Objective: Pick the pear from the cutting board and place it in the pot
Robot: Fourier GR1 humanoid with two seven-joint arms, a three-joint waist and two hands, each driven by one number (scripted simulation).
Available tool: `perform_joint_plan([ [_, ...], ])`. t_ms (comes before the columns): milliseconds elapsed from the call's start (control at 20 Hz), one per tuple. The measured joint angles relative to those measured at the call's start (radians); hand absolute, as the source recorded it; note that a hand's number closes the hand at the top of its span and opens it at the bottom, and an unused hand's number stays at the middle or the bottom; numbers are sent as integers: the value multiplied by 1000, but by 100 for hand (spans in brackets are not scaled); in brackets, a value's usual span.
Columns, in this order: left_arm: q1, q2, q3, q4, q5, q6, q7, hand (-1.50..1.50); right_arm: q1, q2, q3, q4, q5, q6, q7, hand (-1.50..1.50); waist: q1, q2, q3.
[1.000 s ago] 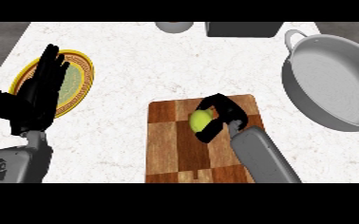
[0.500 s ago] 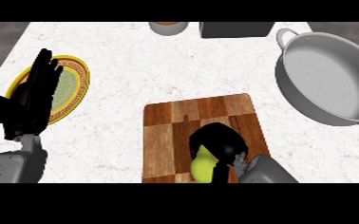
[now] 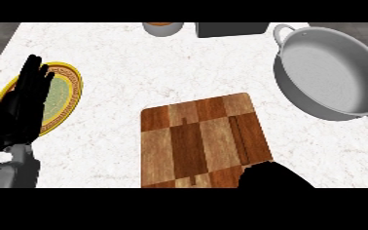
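The wooden cutting board (image 3: pixel 205 139) lies at the centre front with nothing showing on its surface. My right hand (image 3: pixel 273 175) is a curled black lump at the board's near right corner, half cut off by the view's lower edge. It hides the pear, which shows nowhere now. The grey pot (image 3: pixel 323 73), with a handle at its far rim, stands at the right with nothing inside. At the left edge, my left hand (image 3: pixel 25 105) rests open, fingers up, over the yellow plate.
A yellow-rimmed plate (image 3: pixel 64 95) lies at the left, partly behind my left hand. At the back edge stand a small bowl (image 3: pixel 161 28) and a dark box (image 3: pixel 231 28). White counter (image 3: pixel 179 68) lies between board and pot.
My right hand, curled round the pear, has drawn back toward the near edge, off the board's middle, and the pear has gone out of sight. The left hand has stayed put.
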Motion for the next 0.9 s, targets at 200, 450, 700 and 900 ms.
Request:
perform_joint_plan([
  [200, 7, 7, 9, -21, 6, -2, 7, 0, 118, -57, -172, -144, -89, -127, -57, 150, -6, 4, 1],
  [450, 10, 3, 4, -23, 4, -10, -2, 0, 248, -95, -430, -262, -235, -238, -126, 150, 3, 10, 0],
  [700, -3, -7, -10, -15, 1, -20, -5, 0, 344, -102, -716, -267, -431, -256, -197, 150, 29, 16, -1],
  [900, -21, -11, -20, -17, -7, -23, 6, 0, 360, -117, -922, -177, -594, -183, -251, 150, 52, 20, -1],
])
